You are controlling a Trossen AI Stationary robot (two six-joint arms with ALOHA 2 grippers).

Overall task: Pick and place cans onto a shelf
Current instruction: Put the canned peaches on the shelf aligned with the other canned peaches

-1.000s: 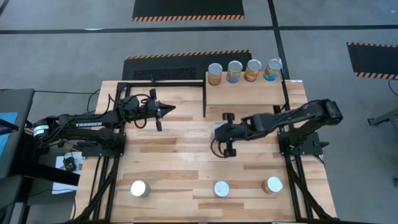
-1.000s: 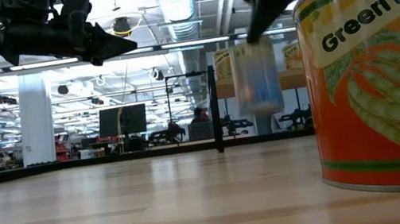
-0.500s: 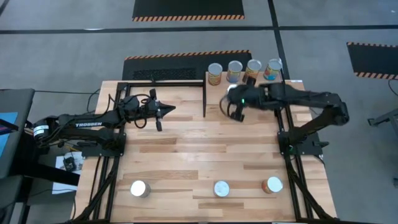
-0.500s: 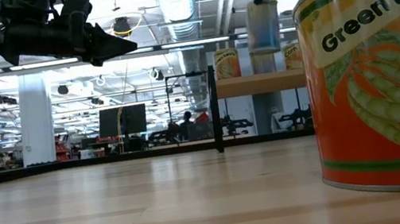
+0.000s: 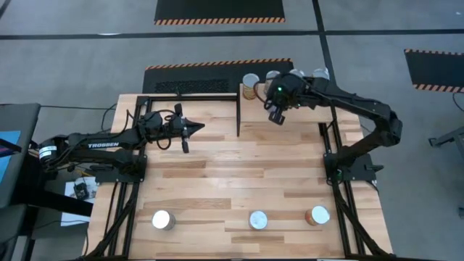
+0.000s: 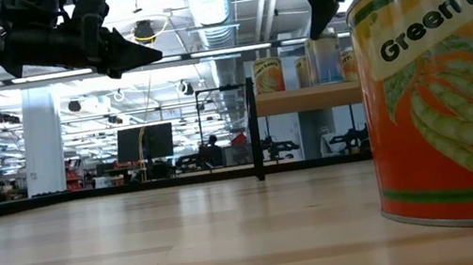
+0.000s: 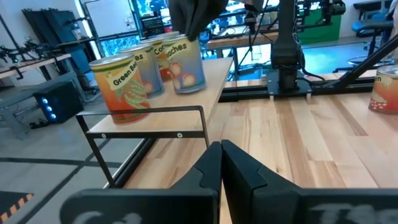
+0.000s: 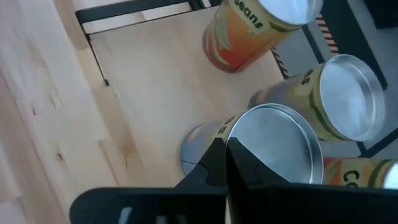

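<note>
High view: right gripper (image 5: 276, 116), jaws together on a can's rim, held it at the shelf (image 5: 301, 109) beside the other cans (image 7: 148, 67). Left gripper (image 5: 194, 129), jaws together, waited left of the shelf.

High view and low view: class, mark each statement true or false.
1. Three round silver-lidded cans stand along the near edge of the plank table. True.
2. The left pincer grips a can. False: it is shut and empty, above bare planks.
3. The right pincer is over the pale wooden shelf. True.
4. The orange Green Beans can closest in the low view lies on its side. False: it stands upright on the table.
5. The shelf holds nothing. False: several labelled cans stand on it.
</note>
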